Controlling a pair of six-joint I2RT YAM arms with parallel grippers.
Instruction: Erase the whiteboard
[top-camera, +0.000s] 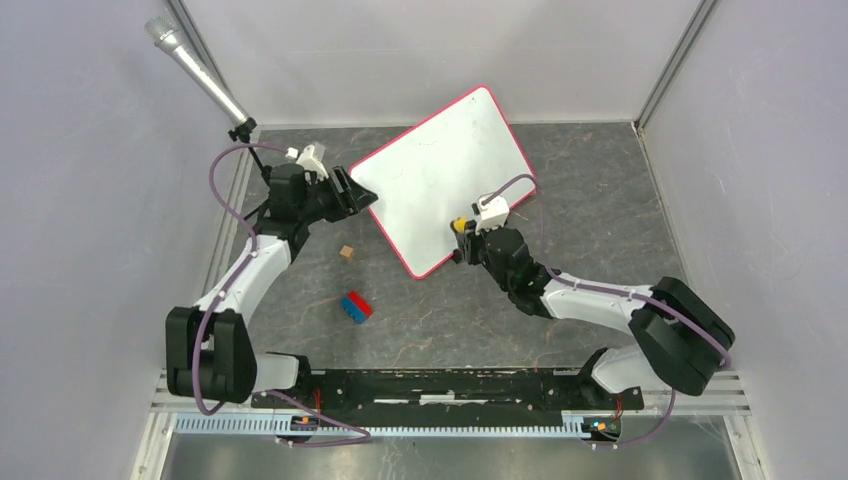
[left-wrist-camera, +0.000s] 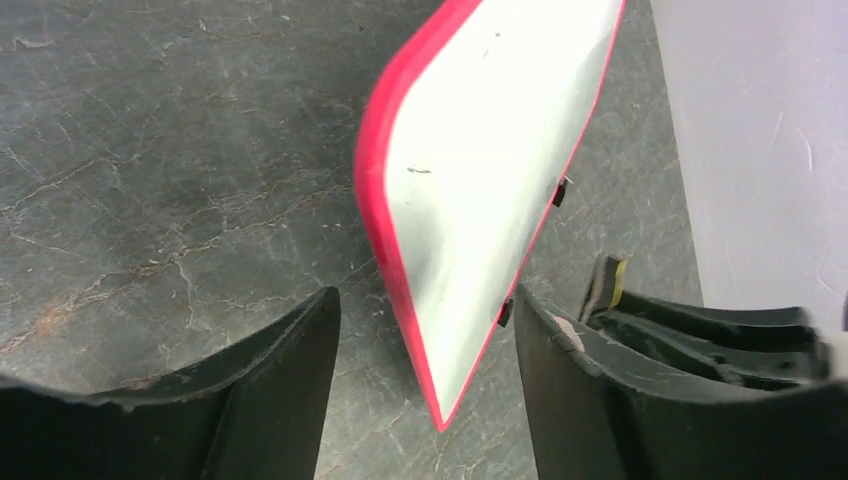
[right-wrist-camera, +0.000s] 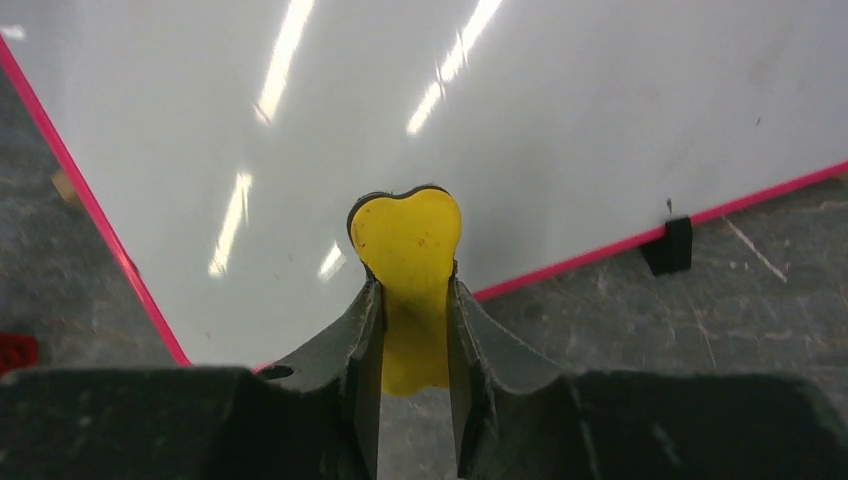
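whiteboard (top-camera: 440, 175) lay skewed on the surface (top-camera: 600, 200), toward the back, roughly centre. right gripper (top-camera: 462, 238) had its jaws clamped on a yellow eraser (right-wrist-camera: 405, 240), tip over the board just inside its near edge; couldn't tell if it touched. left gripper (left-wrist-camera: 425, 320) jaws were wide, held well above the board's left corner without gripping it. Risk: with that corner unclamped, wipe pressure would likely shove or spin the board. Working so close to the rim, the eraser could also slip off.
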